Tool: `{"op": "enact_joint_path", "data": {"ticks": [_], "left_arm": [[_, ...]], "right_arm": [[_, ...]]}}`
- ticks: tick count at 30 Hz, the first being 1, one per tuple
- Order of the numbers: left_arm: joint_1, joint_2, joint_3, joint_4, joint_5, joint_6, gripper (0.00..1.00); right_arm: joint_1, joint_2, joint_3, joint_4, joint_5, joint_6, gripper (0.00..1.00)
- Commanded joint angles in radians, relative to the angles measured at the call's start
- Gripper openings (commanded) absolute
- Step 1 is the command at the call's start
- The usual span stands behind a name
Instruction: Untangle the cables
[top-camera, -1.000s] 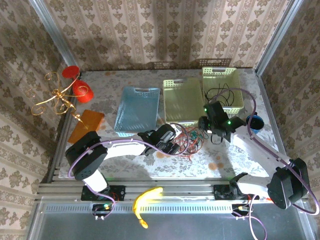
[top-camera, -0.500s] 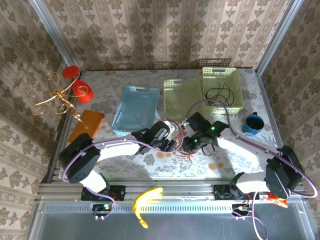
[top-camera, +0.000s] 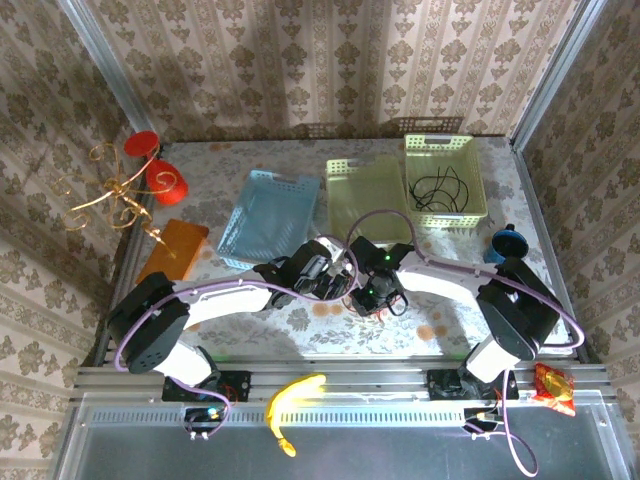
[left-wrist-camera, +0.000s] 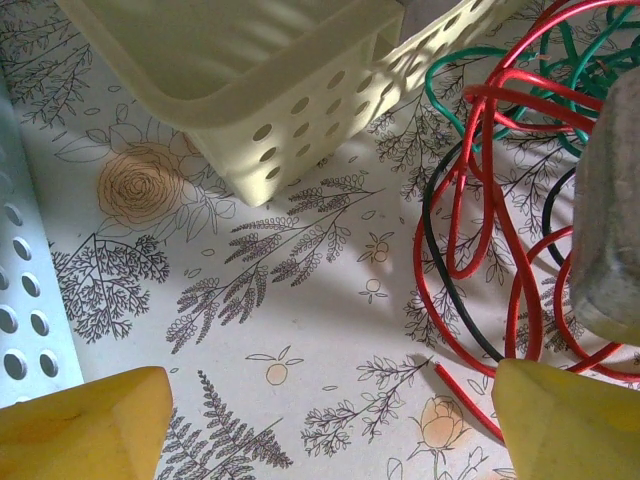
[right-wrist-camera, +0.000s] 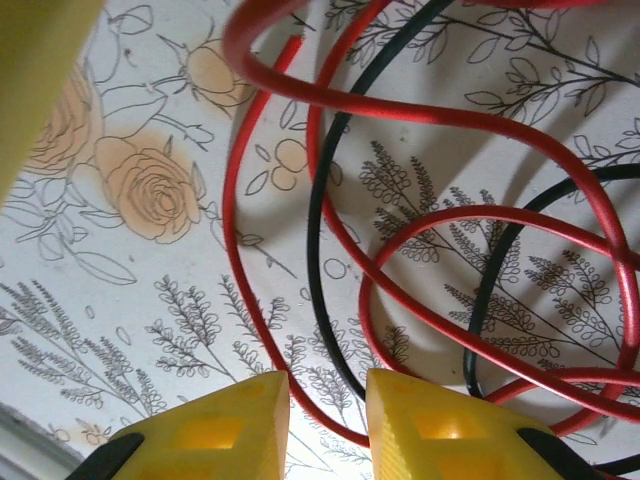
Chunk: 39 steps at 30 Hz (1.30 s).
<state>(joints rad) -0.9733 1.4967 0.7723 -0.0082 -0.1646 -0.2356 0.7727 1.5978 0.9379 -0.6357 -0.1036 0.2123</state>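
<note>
The tangle of cables lies on the flowered table in front of the yellow-green basket. In the left wrist view its red cable, black cable and green cable loop over each other at the right. My left gripper is open wide over bare tablecloth, with the red cable's loose end beside its right finger. My left gripper sits just left of the tangle. My right gripper is down on the tangle; its fingers stand a narrow gap apart, with a red loop and a black strand running into that gap.
A blue basket, a yellow-green basket and a second yellow-green basket holding a black wire stand behind the arms. A blue mug is at the right. An orange block and red cups are at the left.
My right arm has swung left from beside the mug and come down onto the tangle. My left gripper has shifted slightly left.
</note>
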Motion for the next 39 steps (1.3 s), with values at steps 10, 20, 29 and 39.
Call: {"op": "enact_joint_path", "data": {"ticks": [10, 20, 29, 39], "left_arm": [[0.002, -0.019, 0.005, 0.002, 0.002, -0.013, 0.85], [-0.029, -0.008, 0.012, 0.020, 0.016, 0.032, 0.90], [-0.032, 0.022, 0.044, 0.042, 0.079, 0.065, 0.94], [-0.055, 0.024, 0.061, 0.061, 0.195, 0.133, 0.96]], "right_arm": [[-0.002, 0.083, 0.001, 0.048, 0.014, 0.026, 0.15], [-0.044, -0.196, 0.035, -0.047, -0.074, -0.001, 0.00], [-0.145, -0.355, 0.158, -0.102, -0.226, 0.015, 0.00], [-0.248, -0.433, 0.150, 0.000, -0.324, 0.109, 0.00]]}}
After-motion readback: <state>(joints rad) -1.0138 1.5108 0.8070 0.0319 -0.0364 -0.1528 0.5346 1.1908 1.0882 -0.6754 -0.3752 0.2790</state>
